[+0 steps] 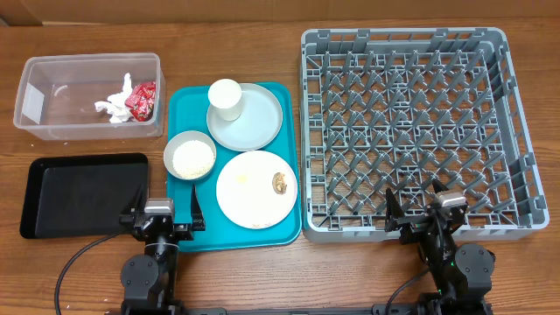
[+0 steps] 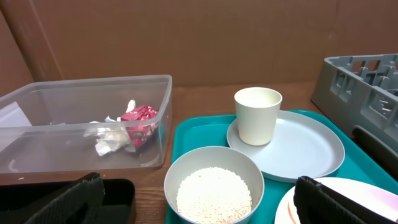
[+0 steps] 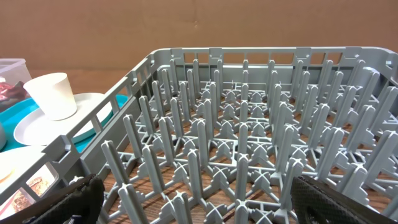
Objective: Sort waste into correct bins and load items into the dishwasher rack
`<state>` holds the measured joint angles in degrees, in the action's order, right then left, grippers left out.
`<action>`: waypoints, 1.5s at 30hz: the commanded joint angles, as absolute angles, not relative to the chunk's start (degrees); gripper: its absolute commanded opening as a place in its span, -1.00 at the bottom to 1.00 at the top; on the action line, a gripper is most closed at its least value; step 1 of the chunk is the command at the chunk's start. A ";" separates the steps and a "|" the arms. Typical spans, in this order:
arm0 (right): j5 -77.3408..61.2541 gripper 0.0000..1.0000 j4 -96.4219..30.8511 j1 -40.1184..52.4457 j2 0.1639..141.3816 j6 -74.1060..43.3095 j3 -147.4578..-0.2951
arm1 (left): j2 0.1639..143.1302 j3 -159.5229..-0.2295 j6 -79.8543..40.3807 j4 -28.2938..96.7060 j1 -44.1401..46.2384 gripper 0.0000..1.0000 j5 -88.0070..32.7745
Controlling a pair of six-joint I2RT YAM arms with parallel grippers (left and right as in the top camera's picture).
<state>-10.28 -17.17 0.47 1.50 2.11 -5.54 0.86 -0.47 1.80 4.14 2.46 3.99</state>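
Rice grains [image 2: 213, 194] fill the small grey bowl [image 2: 214, 157], mouth up, just ahead of your left hand [image 1: 166, 210]. The brown scrap [image 1: 280, 183] on the pale plate [image 1: 245, 197], ahead-right, lies lengthwise away from you. The bowl, plates and cup sit grouped on the teal tray [image 1: 188, 101], likely for easy reach. Both hands gape wide and empty, and your right hand [image 1: 418, 214] faces the rack [image 1: 402, 37].

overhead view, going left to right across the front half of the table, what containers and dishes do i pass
black tray → small grey bowl → pale plate → dishwasher rack. The teal tray is left out, since it lies under the bowl and plate.
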 commanded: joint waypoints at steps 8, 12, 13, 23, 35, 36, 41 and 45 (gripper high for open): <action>-10.55 1.00 -15.99 0.62 0.93 1.85 -5.26 | 0.73 -0.30 2.55 2.68 1.89 1.00 4.32; -12.05 1.00 -16.23 0.62 0.93 1.43 -5.26 | 0.71 -0.30 2.55 2.63 1.89 1.00 -2.07; -12.71 1.00 -16.16 0.62 0.93 1.43 -5.26 | 0.71 -0.30 2.57 2.50 1.89 1.00 -4.27; -20.71 1.00 -9.47 0.62 0.93 0.99 -6.35 | 0.73 -1.02 0.80 -3.14 1.89 1.00 -13.61; -19.38 1.00 -19.86 0.62 9.10 -5.02 -27.18 | 10.79 -20.75 -1.65 13.58 1.89 1.00 -13.37; -19.38 1.00 -21.87 0.62 11.18 -5.02 -29.63 | 13.28 -23.57 -1.93 15.79 1.89 1.00 -13.39; -19.46 1.00 -32.51 0.62 24.36 -5.04 -43.20 | 28.51 -38.72 -3.86 27.11 1.89 1.00 -16.38; -20.32 1.00 -41.95 0.62 36.84 -5.19 -55.53 | 41.52 -50.33 -3.84 35.75 1.89 1.00 -22.00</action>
